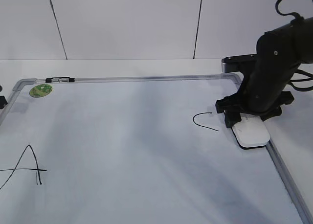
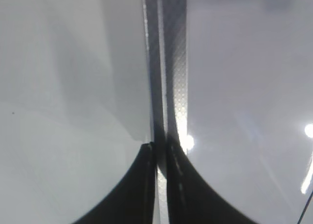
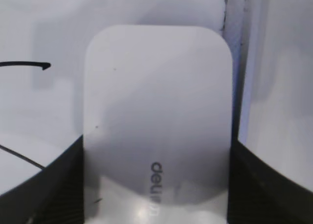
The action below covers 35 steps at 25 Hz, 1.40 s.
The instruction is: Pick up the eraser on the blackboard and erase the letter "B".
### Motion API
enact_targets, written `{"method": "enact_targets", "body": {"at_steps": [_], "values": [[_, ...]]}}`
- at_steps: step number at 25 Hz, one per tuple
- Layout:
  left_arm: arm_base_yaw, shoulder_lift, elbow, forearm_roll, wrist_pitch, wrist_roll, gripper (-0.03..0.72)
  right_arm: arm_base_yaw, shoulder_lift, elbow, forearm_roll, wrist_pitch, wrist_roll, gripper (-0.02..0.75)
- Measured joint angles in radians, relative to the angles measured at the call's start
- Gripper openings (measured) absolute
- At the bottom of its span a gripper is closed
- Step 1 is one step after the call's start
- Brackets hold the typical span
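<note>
The white eraser lies flat on the blackboard at its right edge, just right of the black "C". My right gripper is shut on the eraser, one finger against each long side; the right wrist view shows the eraser between the dark fingers, with a stroke of the "C" at the left. No letter "B" shows anywhere on the board. My left gripper sits at the board's left edge, its jaws shut above the grey frame.
A black "A" is drawn at the board's lower left. A round green sticker and a small black-and-silver marker sit at the top left corner. The white table runs behind the board to a white wall.
</note>
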Motion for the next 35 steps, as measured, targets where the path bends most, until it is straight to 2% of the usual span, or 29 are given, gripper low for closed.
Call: {"method": "enact_targets", "body": {"at_steps": [10,18,35], "values": [[0.000,0.000,0.000,0.000,0.000,0.000,0.013,0.000,0.000,0.000,-0.001,0.000,0.005,0.512],[0.000,0.000,0.000,-0.004,0.000,0.000,0.013,0.000,0.005,0.000,0.003,0.002,0.005,0.567],[0.000,0.000,0.000,-0.006,0.000,0.000,0.013,0.000,0.005,0.000,0.003,0.002,0.005,0.568]]}}
